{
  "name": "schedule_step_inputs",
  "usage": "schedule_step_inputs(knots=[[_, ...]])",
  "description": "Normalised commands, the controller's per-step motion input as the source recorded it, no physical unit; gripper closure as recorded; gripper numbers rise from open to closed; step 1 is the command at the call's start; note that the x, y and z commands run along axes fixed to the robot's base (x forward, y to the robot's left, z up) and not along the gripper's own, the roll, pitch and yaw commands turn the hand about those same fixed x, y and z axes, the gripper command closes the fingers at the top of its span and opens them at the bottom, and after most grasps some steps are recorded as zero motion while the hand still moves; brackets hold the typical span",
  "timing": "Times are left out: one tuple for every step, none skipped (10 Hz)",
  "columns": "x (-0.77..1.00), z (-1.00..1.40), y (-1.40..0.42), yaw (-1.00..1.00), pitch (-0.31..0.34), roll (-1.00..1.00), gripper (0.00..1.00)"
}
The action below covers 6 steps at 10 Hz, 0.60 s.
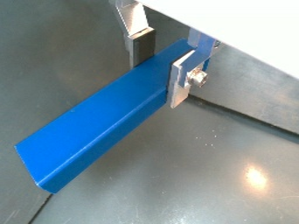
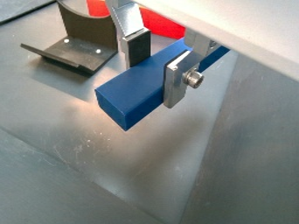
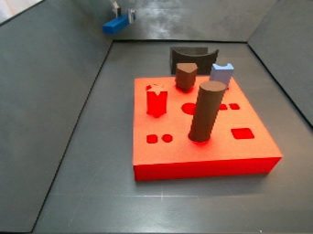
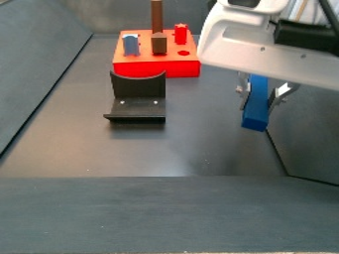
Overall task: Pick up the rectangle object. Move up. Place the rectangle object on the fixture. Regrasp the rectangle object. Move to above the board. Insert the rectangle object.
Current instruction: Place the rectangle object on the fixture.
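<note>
1. The pincer (image 2: 156, 72) is clamped on the rectangle object (image 2: 146, 87), one silver finger (image 2: 177, 80) flat against each long side, near one end of the bar.
2. In a side view the blue bar (image 4: 257, 104) is held roughly level under the wrist, clear of the floor and well apart from the fixture (image 4: 137, 94) and the red board (image 4: 157, 62) behind it.
3. The step in hand looks like the lift, or the carry toward the fixture.
4. To do it well, I judge: rise straight, keep the bar from swinging, then line it up over the curved notch before lowering.
5. The grip seems firm; the long free end could slip or tilt if moved fast.
6. No brand, label or writing is readable.
</note>
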Motion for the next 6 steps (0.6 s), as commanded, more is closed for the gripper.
schedule_step_inputs(knots=[[-0.03, 1.0, -0.01, 0.01, 0.124, 0.09, 1.0], [-0.04, 1.0, -0.01, 0.01, 0.118, 0.09, 1.0], [-0.04, 1.0, 0.0, 0.01, 0.119, 0.1, 1.0], [-0.04, 1.0, -0.01, 0.02, 0.117, 0.1, 1.0], [-0.04, 0.94, -0.01, 0.01, 0.115, 0.1, 1.0], [-0.03, 0.83, 0.0, 0.01, 0.11, 0.09, 1.0]])
